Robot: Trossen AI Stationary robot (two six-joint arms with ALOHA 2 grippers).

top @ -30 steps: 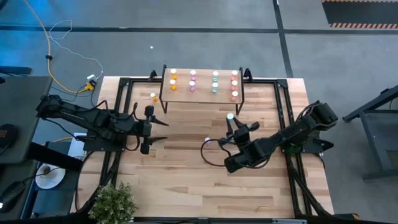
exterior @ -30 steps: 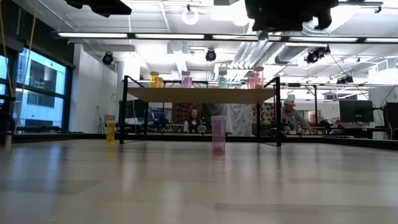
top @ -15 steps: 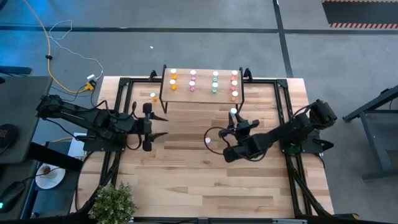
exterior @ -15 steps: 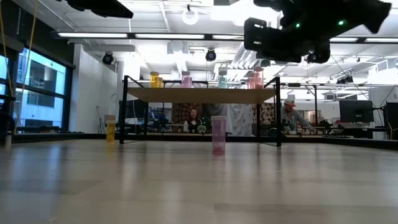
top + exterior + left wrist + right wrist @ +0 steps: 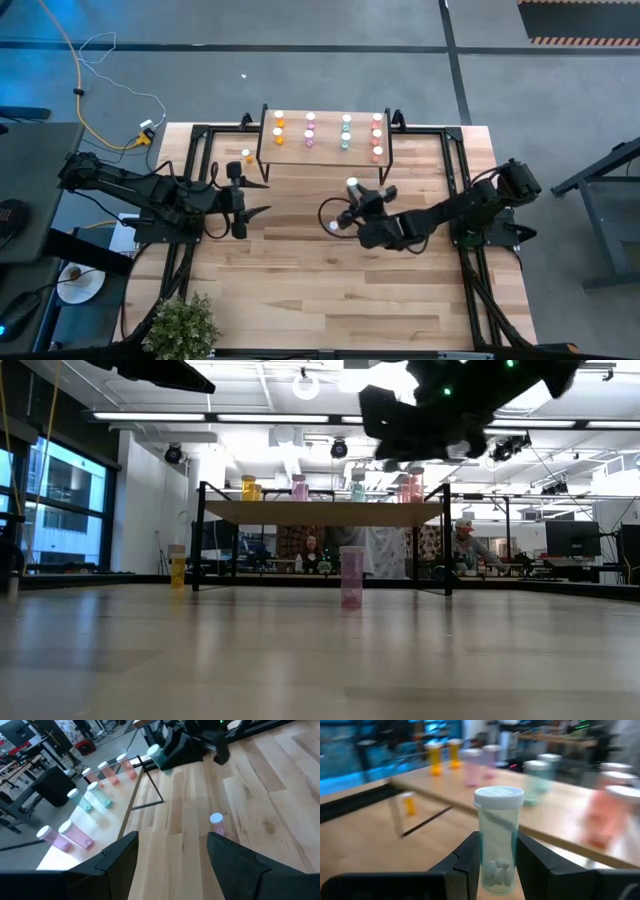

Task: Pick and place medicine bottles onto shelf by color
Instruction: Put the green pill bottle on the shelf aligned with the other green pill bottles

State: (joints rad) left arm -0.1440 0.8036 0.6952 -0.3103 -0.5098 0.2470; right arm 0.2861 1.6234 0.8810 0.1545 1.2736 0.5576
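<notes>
The light-wood shelf stands at the table's far middle with orange, pink, teal and red medicine bottles in rows on it. My right gripper hangs in front of the shelf, shut on a teal white-capped bottle. A pink bottle stands on its base on the table near it. An orange bottle stands left of the shelf. My left gripper hovers open at the left, with nothing between its fingers. My right gripper pinches the teal bottle's lower body between its two fingers, one on each side. The fingers come nearly level from the table's right. The bottle stands upright in the hold, cap up, lifted clear of the table.
The shelf's thin black legs stand on the tabletop. Black frame rails run along the table's sides. A potted plant sits at the near left corner. Bare wood lies toward the near edge.
My right gripper has carried the teal bottle toward the table's left, sinking a little and turning at the wrist; the bottle stays held and clear of the table. My left gripper has swung slightly toward the shelf.
</notes>
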